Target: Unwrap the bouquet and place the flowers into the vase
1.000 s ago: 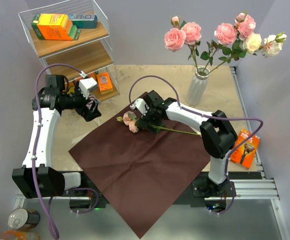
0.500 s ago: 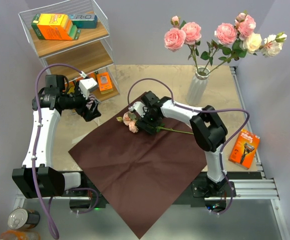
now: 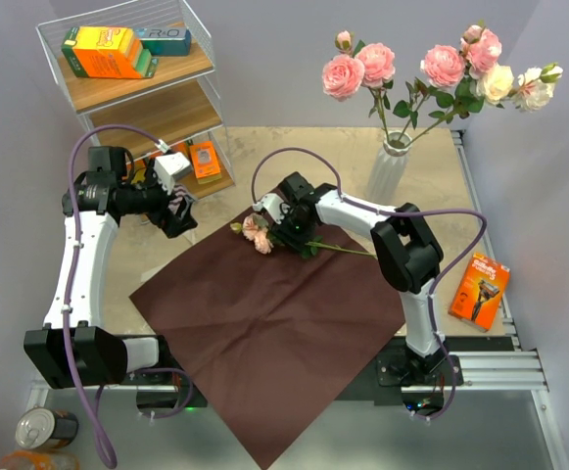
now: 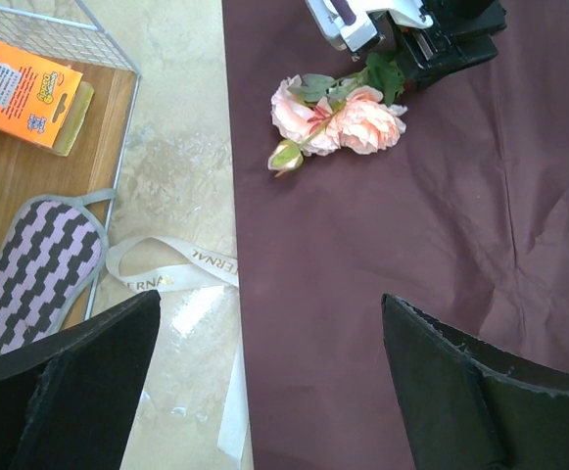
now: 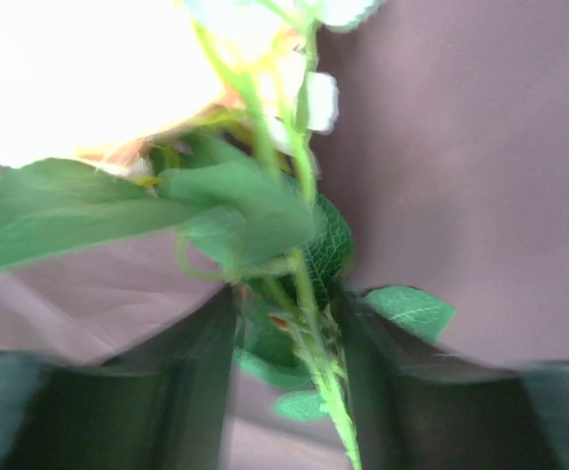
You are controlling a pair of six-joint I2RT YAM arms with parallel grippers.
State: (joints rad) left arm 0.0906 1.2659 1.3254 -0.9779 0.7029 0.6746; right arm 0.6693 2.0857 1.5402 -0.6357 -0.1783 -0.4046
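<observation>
The right arm point(image 3: 362, 217) bends low over the far corner of the paper point(image 3: 274, 333). The right gripper point(image 3: 292, 235) sits around the stem of a pink rose point(image 3: 257, 233) lying there; it is closing but does not pinch yet. The left gripper point(image 4: 264, 372) hangs wide open. Other flowers point(image 3: 377, 64) stand in the vase point(image 3: 387, 176).

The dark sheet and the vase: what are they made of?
The dark sheet looks like matte paper: it shows sharp fold creases and no shine. The vase is whitish with little glare, maybe ceramic or frosted glass; it is hard to tell from here.
</observation>
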